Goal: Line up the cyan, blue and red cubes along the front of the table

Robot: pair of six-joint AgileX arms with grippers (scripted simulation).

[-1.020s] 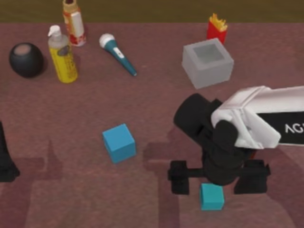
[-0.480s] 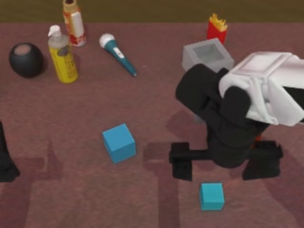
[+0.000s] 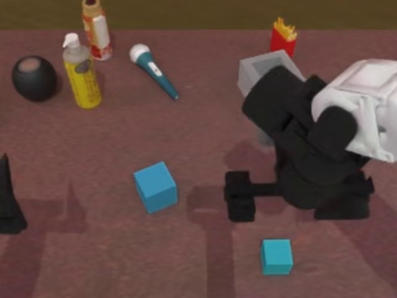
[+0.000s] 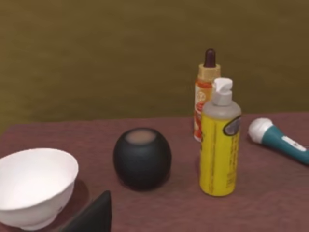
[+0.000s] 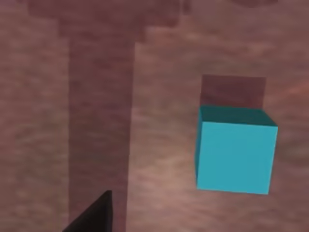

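So the cyan cube (image 3: 276, 256) is sitting free near the front edge of the table (image 3: 205, 136), right of centre, with nothing touching it. That part of the row looks done. The blue cube (image 3: 155, 186) is well apart from it, further back and to the left, a bit skewed. The red cube can't be made out in any view; if it's on the table it's probably hidden under the right arm, but that can't be told for sure.

The right gripper (image 3: 299, 197) is hanging above the table just behind the cyan cube, jaws spread wide, nothing held between them. The arm is folded in from the right side with the wrist pointing straight down, and its bulk covers part of the grey hollow box (image 3: 264, 66). In the right wrist view the cyan cube (image 5: 235, 151) is seen from above, clear of the fingers.

The step in hand is judged to be the gap between one placement and the next pick. Next, another cube has to be grasped squarely, lifted, and set down beside the cyan one along the front without the cyan one being knocked. The blue cube's slight twist will need to be matched by the wrist.

The left gripper (image 3: 8, 208) is parked at the left edge; its jaws can't be told.
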